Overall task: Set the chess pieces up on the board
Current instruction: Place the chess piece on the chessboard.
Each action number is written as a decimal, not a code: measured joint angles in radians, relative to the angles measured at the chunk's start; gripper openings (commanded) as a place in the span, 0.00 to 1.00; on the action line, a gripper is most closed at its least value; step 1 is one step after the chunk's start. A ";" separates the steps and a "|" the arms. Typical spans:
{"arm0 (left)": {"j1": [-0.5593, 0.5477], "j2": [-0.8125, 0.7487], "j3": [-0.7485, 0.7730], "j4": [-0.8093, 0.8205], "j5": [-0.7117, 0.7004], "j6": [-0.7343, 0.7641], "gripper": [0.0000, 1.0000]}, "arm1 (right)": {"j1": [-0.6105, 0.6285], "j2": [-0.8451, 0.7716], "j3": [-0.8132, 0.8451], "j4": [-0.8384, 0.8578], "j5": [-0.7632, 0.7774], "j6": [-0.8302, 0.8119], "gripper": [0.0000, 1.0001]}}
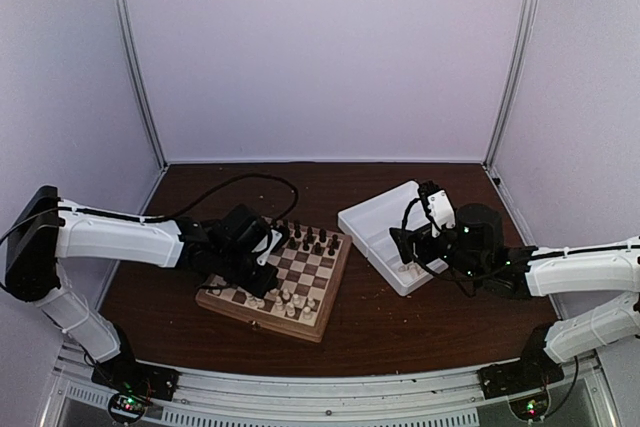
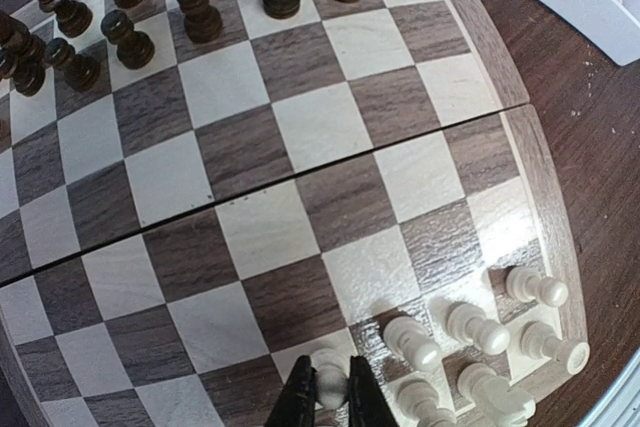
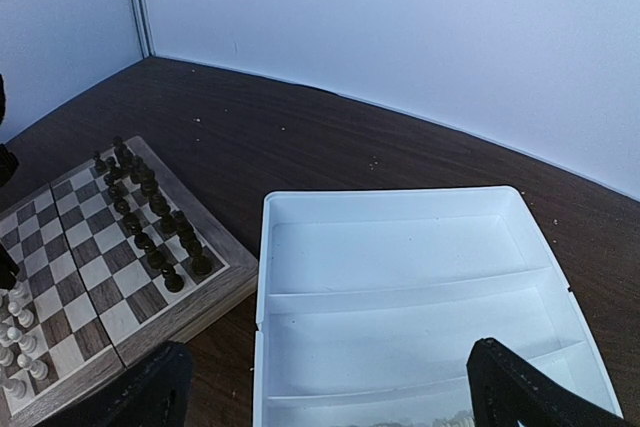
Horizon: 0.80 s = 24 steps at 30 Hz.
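The board (image 1: 330, 282) lies left of centre; it also shows in the left wrist view (image 2: 250, 157) and the right wrist view (image 3: 215, 287). Several cream pieces (image 2: 480, 332) stand at its near right corner; they also show in the top view (image 1: 285, 299). My left gripper (image 2: 331, 392) is shut on a cream pawn (image 2: 330, 382) standing on a light square of the second row. My right gripper (image 3: 325, 387) is wide open over the white tray (image 3: 400, 247), with a few cream pieces (image 1: 408, 267) in the tray's near compartment.
Dark brown pieces (image 2: 190, 7) fill the board's far two rows. The white tray (image 1: 385, 222) sits right of the board on the dark wooden table (image 1: 400, 327). White walls enclose the table on three sides.
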State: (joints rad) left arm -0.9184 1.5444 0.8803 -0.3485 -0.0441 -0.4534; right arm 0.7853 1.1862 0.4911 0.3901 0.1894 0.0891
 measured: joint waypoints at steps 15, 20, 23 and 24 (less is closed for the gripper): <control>0.000 0.017 0.029 -0.030 0.004 0.011 0.19 | 0.000 0.004 0.000 -0.001 -0.002 0.000 1.00; 0.000 0.017 0.032 -0.034 0.004 0.015 0.20 | 0.000 0.004 0.000 -0.001 -0.002 0.000 1.00; 0.000 0.018 0.033 -0.042 0.004 0.016 0.19 | 0.000 0.004 0.000 -0.001 -0.002 0.000 1.00; 0.000 0.019 0.033 -0.043 0.004 0.017 0.19 | 0.000 0.004 0.000 -0.001 -0.002 0.000 1.00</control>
State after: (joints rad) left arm -0.9184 1.5631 0.9131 -0.3920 -0.0399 -0.4366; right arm 0.7853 1.1904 0.4911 0.3893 0.1875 0.0891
